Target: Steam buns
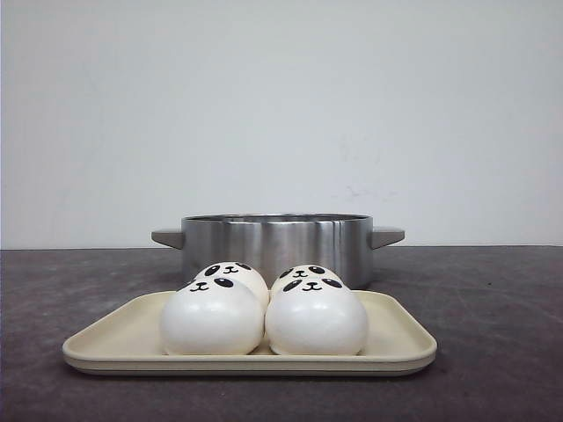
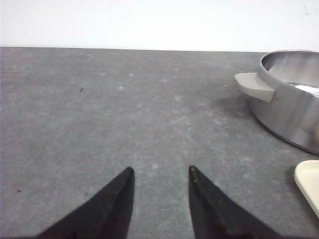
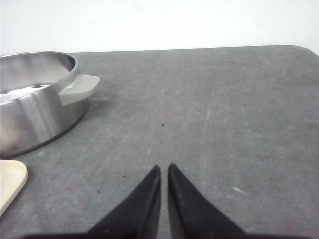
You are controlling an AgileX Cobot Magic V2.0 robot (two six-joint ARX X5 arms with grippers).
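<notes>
Several white panda-face buns sit together on a cream tray (image 1: 398, 337) at the front of the table: front left bun (image 1: 212, 316), front right bun (image 1: 317, 317), back left bun (image 1: 234, 273), back right bun (image 1: 305, 274). A steel pot (image 1: 277, 244) with grey handles stands behind the tray. No gripper shows in the front view. My left gripper (image 2: 161, 171) is open and empty over bare table, left of the pot (image 2: 291, 99). My right gripper (image 3: 164, 168) is shut and empty over bare table, right of the pot (image 3: 35, 99).
The table is dark grey, with a white wall behind it. A tray corner shows in the left wrist view (image 2: 309, 185) and in the right wrist view (image 3: 10, 181). The pot's handles (image 2: 255, 85) (image 3: 78, 88) stick out sideways.
</notes>
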